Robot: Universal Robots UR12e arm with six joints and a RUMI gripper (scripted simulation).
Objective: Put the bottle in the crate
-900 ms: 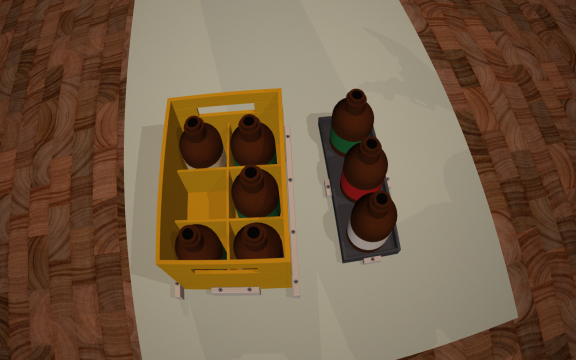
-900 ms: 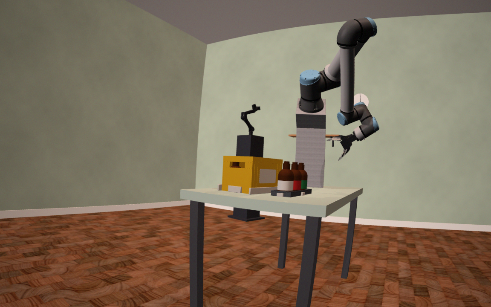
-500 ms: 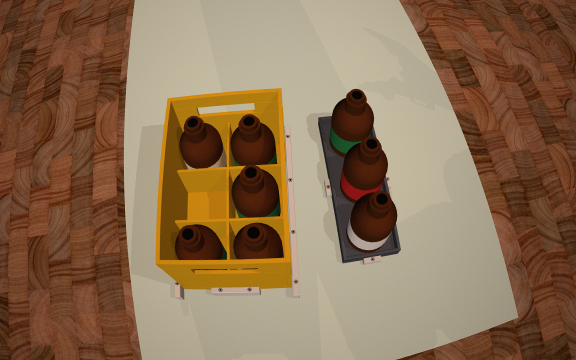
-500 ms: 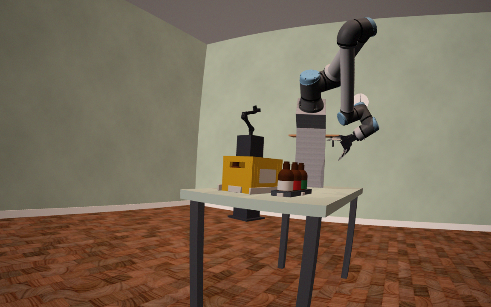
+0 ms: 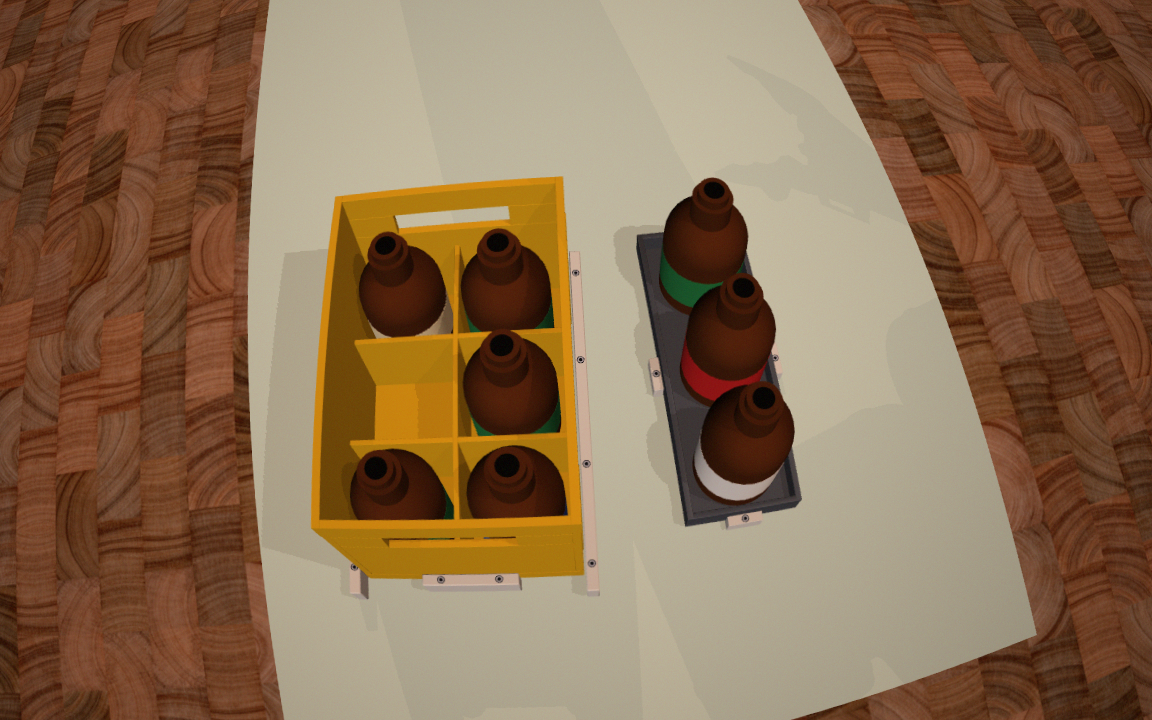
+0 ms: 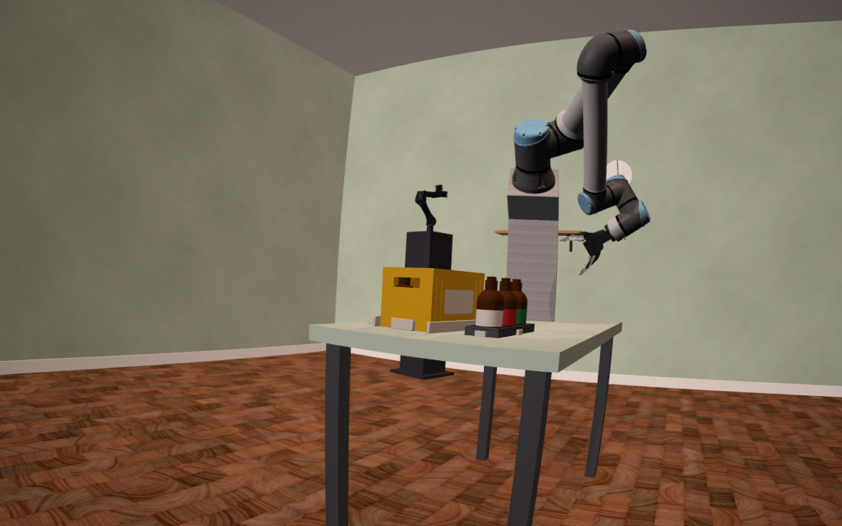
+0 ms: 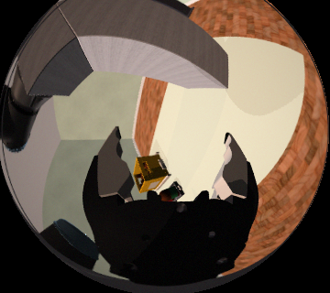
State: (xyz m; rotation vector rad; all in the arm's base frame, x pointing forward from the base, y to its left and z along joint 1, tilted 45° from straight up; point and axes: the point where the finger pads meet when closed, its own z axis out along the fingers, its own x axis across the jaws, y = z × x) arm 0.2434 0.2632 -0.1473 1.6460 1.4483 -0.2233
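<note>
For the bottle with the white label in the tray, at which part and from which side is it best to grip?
Probably the neck of the white-label bottle, from above: it stands upright, its narrow neck rises free over wide shoulders, and the red-label bottle crowds its body on one side.

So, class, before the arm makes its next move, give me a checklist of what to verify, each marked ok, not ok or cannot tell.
1. Gripper open, nothing held: ok.
2. One slot in the crate without a bottle: ok, the middle one of the left column in the top view.
3. Bottles standing upright in the tray: ok, one with a green label, one red, one white.
4. Crate and tray level on the table: ok, neither looks tilted.
5. Gripper in place over a bottle: not ok, it hangs away from the tray.
6. Bottle fits the slot freely: cannot tell.
</note>
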